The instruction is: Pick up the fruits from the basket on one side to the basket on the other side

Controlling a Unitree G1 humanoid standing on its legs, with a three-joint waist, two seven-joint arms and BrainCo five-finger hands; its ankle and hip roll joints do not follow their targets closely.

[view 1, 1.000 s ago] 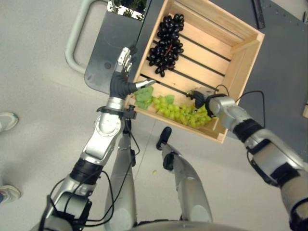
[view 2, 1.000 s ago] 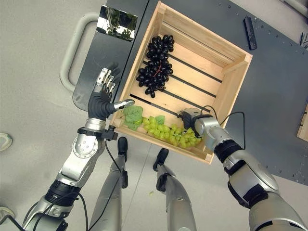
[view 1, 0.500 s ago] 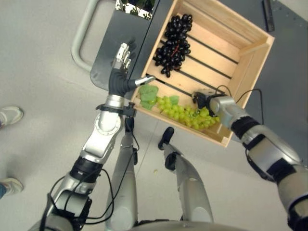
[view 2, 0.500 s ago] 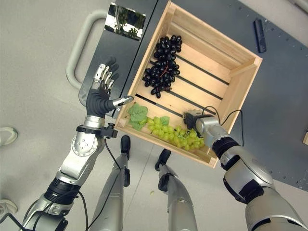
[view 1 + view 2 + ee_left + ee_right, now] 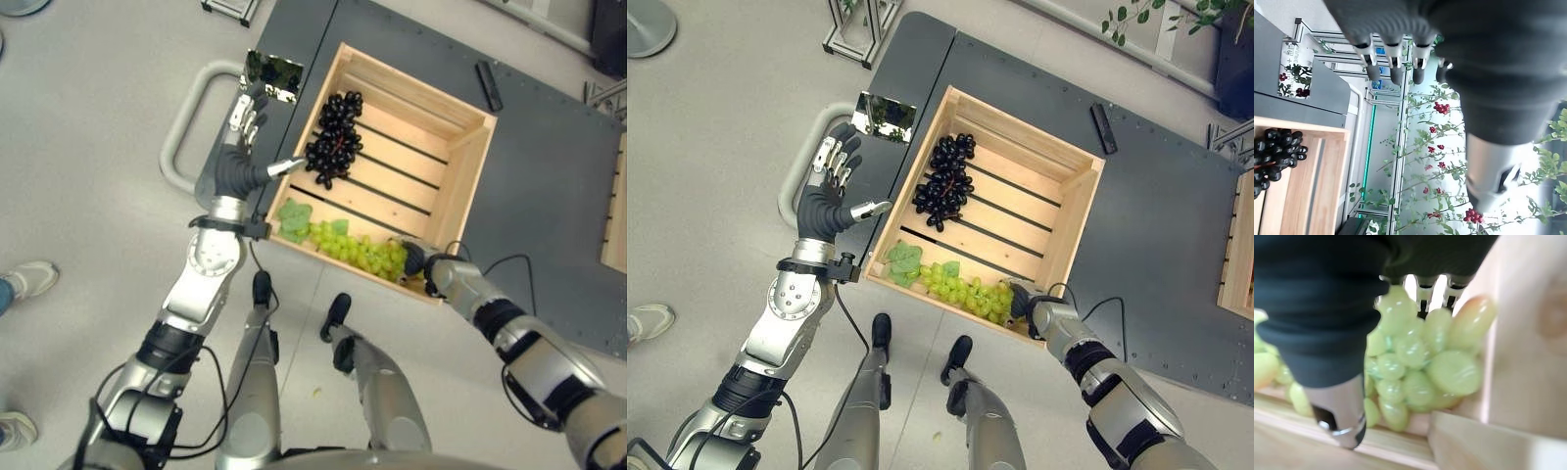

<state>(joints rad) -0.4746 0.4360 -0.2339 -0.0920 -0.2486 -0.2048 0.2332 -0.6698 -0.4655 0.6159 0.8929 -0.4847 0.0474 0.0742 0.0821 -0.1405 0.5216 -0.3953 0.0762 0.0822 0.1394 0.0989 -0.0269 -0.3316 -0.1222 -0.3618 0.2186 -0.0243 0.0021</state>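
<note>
Wooden crate (image 5: 1073, 220), seen from farther back now. Right hand (image 5: 1031, 311) is sliding to the green grapes' (image 5: 965, 288) 4 o'clock end, grip unclear; left hand (image 5: 826, 191) is hovering spread, empty. No fruit lifted yet.

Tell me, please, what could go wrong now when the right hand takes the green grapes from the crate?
The right hand is at the end of the green grapes, close to the wooden crate corner, so the fingers may catch the wall. A grip at one end could pull single grapes loose. The black grapes lie apart and seem safe.
</note>
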